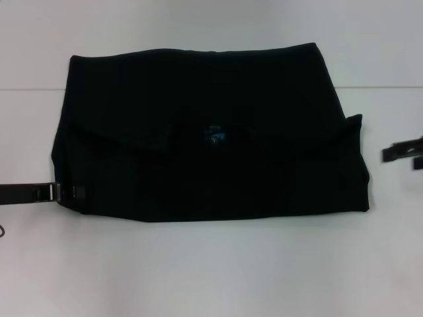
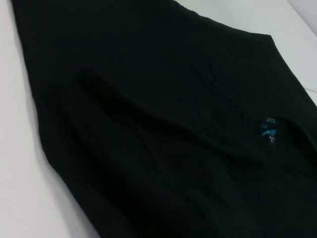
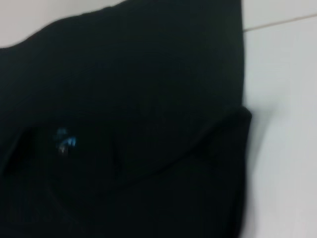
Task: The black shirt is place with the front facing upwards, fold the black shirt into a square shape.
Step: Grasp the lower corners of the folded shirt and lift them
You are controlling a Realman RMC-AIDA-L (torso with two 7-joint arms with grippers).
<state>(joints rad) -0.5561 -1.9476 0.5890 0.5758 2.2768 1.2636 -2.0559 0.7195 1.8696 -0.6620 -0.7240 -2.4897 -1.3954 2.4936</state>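
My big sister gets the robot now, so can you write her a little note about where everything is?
Left gripper: at the black shirt's near left edge, touching the fabric; grip unclear.
Right gripper: off the shirt's right side, apart from it.
The shirt lies on the white table, already folded into a wide rectangle, blue neck label showing mid-top.
Left to do: probably fold the sides in to make a square.
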